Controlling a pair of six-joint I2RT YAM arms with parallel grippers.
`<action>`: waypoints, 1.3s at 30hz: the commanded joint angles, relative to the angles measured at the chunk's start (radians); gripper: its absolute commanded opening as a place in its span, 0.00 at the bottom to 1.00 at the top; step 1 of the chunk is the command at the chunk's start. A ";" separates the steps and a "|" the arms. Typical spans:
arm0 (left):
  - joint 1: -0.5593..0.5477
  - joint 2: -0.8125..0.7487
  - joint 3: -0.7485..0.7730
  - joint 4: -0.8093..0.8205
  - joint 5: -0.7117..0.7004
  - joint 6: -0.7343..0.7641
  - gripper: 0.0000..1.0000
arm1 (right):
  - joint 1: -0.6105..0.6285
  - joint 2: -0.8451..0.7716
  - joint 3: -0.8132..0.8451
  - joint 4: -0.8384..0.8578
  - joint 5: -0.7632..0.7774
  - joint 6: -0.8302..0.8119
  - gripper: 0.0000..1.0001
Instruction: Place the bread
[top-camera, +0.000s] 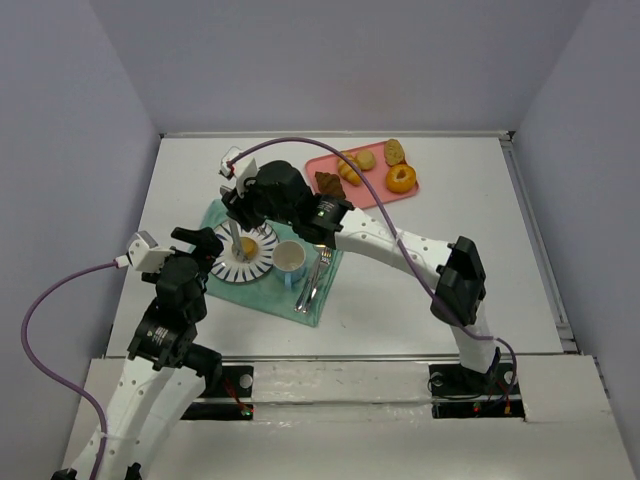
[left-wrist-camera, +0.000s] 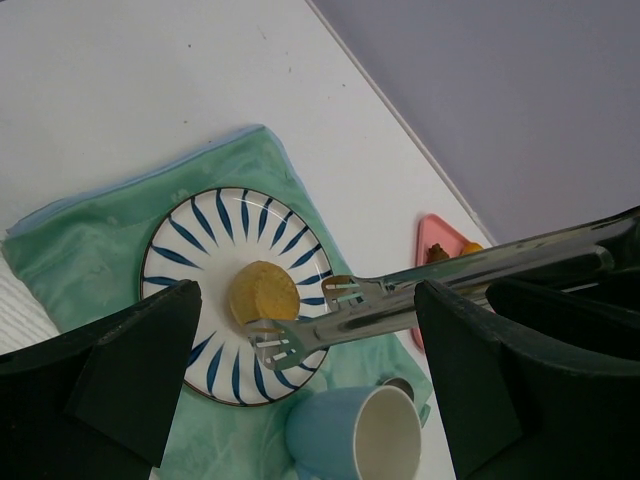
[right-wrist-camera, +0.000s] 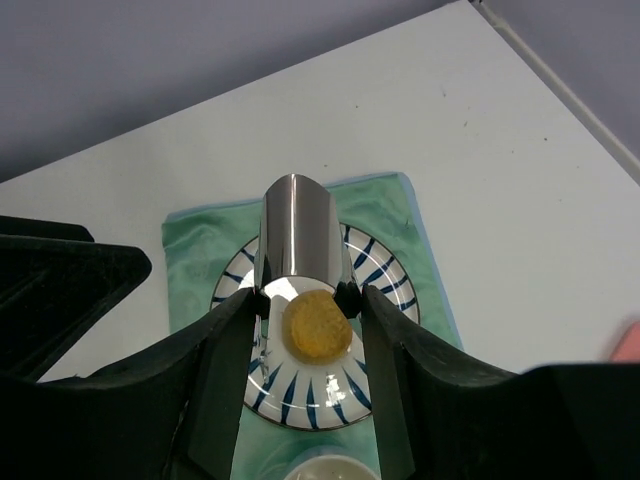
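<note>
**Bread set down on the striped plate; tongs not yet withdrawn**

The bread (right-wrist-camera: 317, 326), a small domed bun with a smooth golden-yellow crust, lies near the middle of the plate (left-wrist-camera: 190, 235). This is a round glazed dish, white with dark blue radial strokes. The right gripper (right-wrist-camera: 310, 300) is closed on the tongs (left-wrist-camera: 400, 295): its black fingers (right-wrist-camera: 225, 390) clasp the two polished steel arms just below the bent spring end. The slotted tips of the tongs stand apart, one beside the bun and one at its edge; whether they touch it cannot be told. The left gripper (left-wrist-camera: 305, 335) hovers near the plate, its fingers (left-wrist-camera: 140, 370) spread wide with nothing between them.

The placing appears nearly done, since the bun rests on the dish. What remains is to lift the tongs clear without dragging it.

The plate sits on a soft, creased green cloth (left-wrist-camera: 100, 230), alongside a pale blue cup (left-wrist-camera: 370, 435) with a white interior and a steel fork (top-camera: 320, 268). Farther off on the white desk (top-camera: 380, 310), a pink tray (top-camera: 320, 162) carries a ring donut (top-camera: 401, 178), a brown croissant (top-camera: 328, 183) and other pastries.
</note>
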 joint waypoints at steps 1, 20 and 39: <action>0.002 -0.009 0.007 0.019 -0.048 -0.015 0.99 | 0.010 0.015 0.062 0.062 0.056 -0.015 0.51; 0.002 -0.006 0.010 0.016 -0.058 -0.017 0.99 | -0.046 -0.082 0.065 0.104 0.320 -0.018 0.44; 0.002 0.028 0.007 0.053 -0.035 0.004 0.99 | -0.253 -0.554 -0.375 -0.112 0.582 0.087 0.29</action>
